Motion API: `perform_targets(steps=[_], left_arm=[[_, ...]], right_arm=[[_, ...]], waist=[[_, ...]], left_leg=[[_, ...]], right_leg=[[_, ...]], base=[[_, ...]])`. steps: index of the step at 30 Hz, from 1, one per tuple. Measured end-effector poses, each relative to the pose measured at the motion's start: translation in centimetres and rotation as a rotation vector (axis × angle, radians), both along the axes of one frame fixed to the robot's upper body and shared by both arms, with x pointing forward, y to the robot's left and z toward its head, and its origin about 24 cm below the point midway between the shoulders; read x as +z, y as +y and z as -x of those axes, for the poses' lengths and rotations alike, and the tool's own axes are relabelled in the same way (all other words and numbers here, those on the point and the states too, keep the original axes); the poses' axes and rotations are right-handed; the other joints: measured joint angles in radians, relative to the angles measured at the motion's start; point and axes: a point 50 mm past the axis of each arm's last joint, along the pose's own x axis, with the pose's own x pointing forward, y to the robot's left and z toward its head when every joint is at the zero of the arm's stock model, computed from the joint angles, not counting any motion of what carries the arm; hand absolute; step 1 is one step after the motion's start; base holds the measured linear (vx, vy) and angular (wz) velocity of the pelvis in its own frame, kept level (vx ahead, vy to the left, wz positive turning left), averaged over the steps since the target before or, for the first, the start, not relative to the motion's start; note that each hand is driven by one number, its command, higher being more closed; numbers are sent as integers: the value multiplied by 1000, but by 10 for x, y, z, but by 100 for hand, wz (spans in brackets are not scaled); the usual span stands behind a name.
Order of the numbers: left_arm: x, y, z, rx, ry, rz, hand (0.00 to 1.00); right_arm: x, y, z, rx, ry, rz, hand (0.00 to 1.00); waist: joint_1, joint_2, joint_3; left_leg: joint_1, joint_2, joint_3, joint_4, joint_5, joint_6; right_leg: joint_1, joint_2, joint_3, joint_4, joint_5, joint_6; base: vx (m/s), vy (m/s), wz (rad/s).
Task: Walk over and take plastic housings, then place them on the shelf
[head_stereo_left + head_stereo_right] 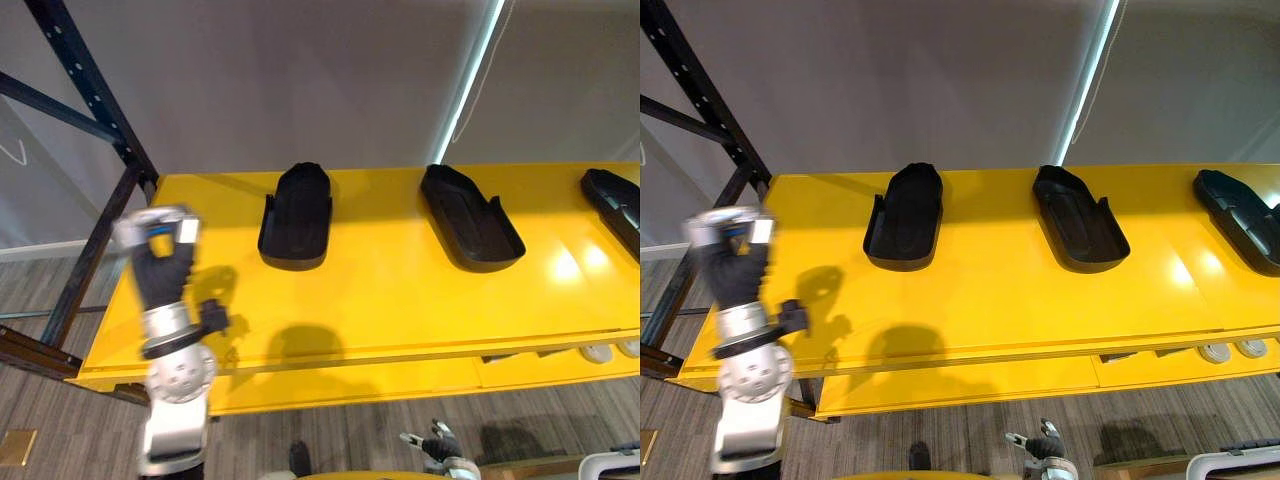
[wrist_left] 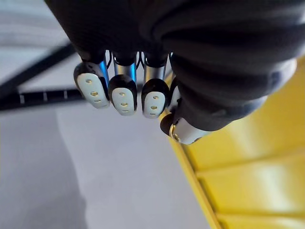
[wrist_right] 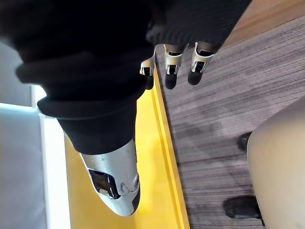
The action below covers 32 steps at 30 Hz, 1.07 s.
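**Left eye view:** Three black housings lie on the yellow shelf (image 1: 400, 300), so for these the placing looks done. What is left, I judge, is at most a trip for more, and nothing here shows more waiting.
- The left housing (image 1: 296, 218) sits nearer the shelf's back edge than its front. Its long axis runs almost straight from back to front, with the rounded closed end toward the back edge and the wide open end toward the front edge.
- The middle housing (image 1: 470, 217) lies slanted, its rounded end at the back and its open end swung toward the front and the shelf's right end.
- The right housing (image 1: 612, 205) slants the same way and is cut off at the picture's side.
- The left hand (image 1: 158, 262) is raised over the shelf's front left corner, well apart from the left housing.
- The right hand (image 1: 440, 445) hangs low, out past the front edge.

**Right eye view:** The same row of housings shows, and the left hand sits at the shelf's left end, below the dark rack post (image 1: 700, 90).

**Left wrist view:** The left hand's fingers (image 2: 123, 95) are bent but not closed, pads turned back toward the wrist and the thumb tucked beside them. They hold nothing, and the shelf's yellow edge shows beyond them.

**Right wrist view:** The right hand's fingers (image 3: 171, 64) hang released and empty, beside the shelf's front edge and above the wood-grain floor (image 3: 214, 119)
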Motion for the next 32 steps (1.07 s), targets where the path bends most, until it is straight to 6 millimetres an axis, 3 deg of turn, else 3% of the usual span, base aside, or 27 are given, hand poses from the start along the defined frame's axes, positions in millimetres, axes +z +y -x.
perform_targets(steps=[3,7,8,12,15,17,19,23,32], left_arm=[[-13,34,26,195,-9,131,100],[-41,46,51,284,104,244,100],[-56,48,57,301,192,260,0],[-128,48,56,255,551,395,0],[-201,32,62,153,872,564,0],[-238,19,74,124,1055,628,0],[-259,11,81,117,1162,674,0],[-284,-1,91,112,1297,729,0],[-307,-16,99,73,1459,735,0]], right_arm=[[1,0,2,-18,-9,11,0],[5,3,-4,-22,-44,6,0],[7,4,-8,-22,-62,5,0],[12,13,-21,13,-101,-11,0],[14,13,-23,8,-110,-15,0],[13,13,-19,-3,-101,-20,0],[12,14,-18,-15,-99,-27,0],[12,12,-17,-34,-101,-29,0],[7,3,-9,-104,-59,-25,0]], waist=[[19,8,5],[35,5,4],[37,5,4],[38,5,4],[36,4,5],[35,-4,-2],[33,-7,-6],[33,-10,-8],[32,8,-7]], left_leg=[[5,-1,-22,-1,-14,8],[-2,-1,-25,-1,-14,8],[-4,-1,-19,-1,-14,8],[-10,2,22,6,-14,7],[-18,11,66,35,-14,7],[-14,8,67,53,-14,8],[-14,5,67,51,-14,8],[-11,-2,73,45,-16,10],[35,-14,88,9,-11,14]], right_leg=[[11,-1,-27,8,0,0],[12,-4,-52,18,0,0],[11,-6,-57,18,0,0],[5,-15,-85,9,-8,2],[-5,-22,-101,22,-21,16],[-1,-28,-101,43,-44,29],[-5,-32,-101,51,-53,33],[-6,-39,-97,53,-61,38],[16,-44,-65,49,-65,30]], base=[[-54,-9,24],[-67,-7,19],[-71,-9,9],[-55,-13,7],[-39,-6,7],[-2,-1,5],[32,5,5],[44,10,-2],[75,-10,-9]])
